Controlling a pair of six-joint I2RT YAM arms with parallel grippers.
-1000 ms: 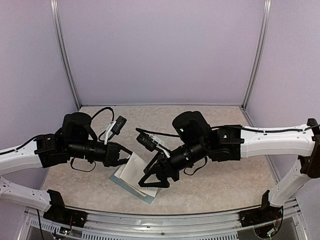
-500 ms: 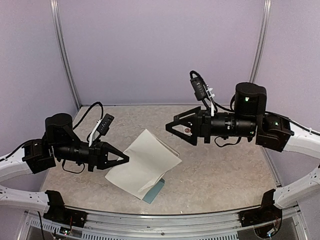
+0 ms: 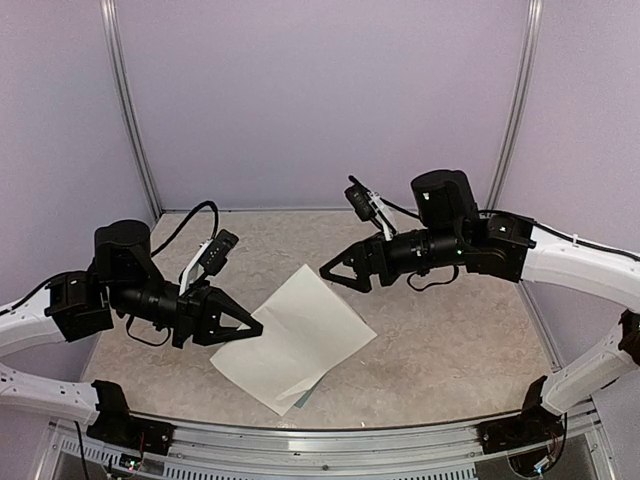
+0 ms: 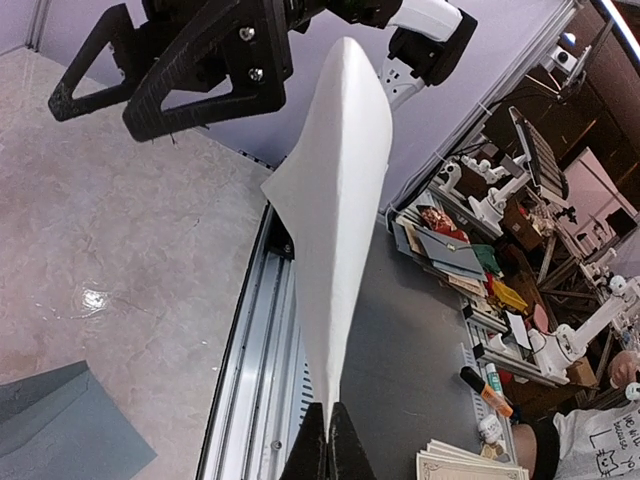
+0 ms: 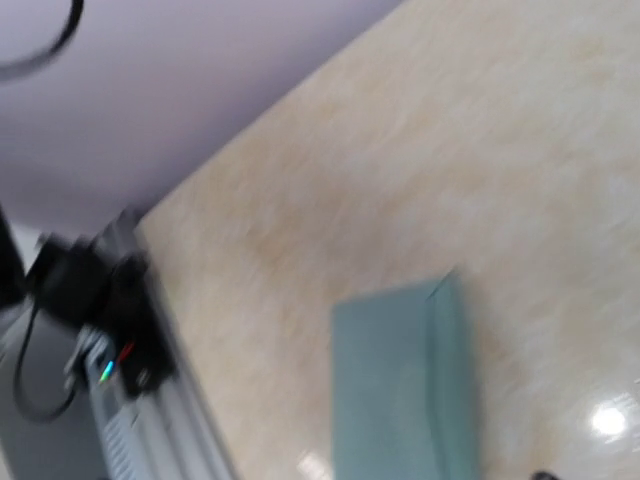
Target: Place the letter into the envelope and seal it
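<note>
From above, the left tool [image 3: 243, 326] is clenched on the far-left edge of the cream rectangular paper letter [image 3: 300, 335], white back up, over the marbled beige tabletop [image 3: 450, 350]. The teal paper envelope [image 3: 301, 399] shows only as a sliver under the sheet's near edge. The right tool [image 3: 331, 272] is spread and empty, just beside the far corner.

The left wrist view sees the letter [image 4: 338, 200] edge-on, rising from the pinched fingertips [image 4: 340, 452]. The right tool [image 4: 95, 115] gapes beyond it, and the envelope [image 4: 60, 435] lies flat below.

The right wrist view is blurred and shows the envelope [image 5: 410, 385] on the tabletop.

The letter looks lifted but unfolded. Next, the right tool likely needs to take the far corner.
</note>
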